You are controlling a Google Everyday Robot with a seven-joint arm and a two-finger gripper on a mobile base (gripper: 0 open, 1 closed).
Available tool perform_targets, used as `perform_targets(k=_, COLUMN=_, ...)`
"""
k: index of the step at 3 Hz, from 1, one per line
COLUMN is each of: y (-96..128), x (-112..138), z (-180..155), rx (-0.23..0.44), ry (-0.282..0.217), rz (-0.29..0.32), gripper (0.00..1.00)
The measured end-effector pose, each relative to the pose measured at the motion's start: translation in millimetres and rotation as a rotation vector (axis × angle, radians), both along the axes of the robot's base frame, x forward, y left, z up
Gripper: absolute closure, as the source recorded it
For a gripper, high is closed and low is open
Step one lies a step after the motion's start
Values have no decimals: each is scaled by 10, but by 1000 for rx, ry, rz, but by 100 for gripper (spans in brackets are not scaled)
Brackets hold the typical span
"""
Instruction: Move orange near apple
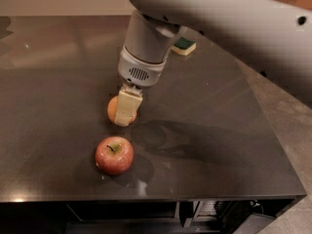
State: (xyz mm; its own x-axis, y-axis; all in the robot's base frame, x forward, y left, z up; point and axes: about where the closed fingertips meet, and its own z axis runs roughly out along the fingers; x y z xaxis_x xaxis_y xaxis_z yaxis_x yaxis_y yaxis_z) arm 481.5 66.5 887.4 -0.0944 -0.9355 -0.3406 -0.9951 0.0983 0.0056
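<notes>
Item, gripper (124, 115): hangs from the arm (229, 18) over the middle of the counter (234, 145), fingers (127, 107) pinching the orange (112, 110). I see one pale finger across the fruit's front; the other is hidden behind it. Orange: just beyond the apple (114, 155), close but apart and held low, which I judge suits a short set-down. Whether it touches the counter I cannot tell. Apple: stem up, near the front edge. Sponge (183, 45): far side, partly behind the arm, which is cut off at upper right.
</notes>
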Motion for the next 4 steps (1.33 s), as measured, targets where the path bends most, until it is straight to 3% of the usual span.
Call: perform_targets(k=4, y=-356, x=-315, z=-111, rx=27, ry=48, rz=116, gripper=100)
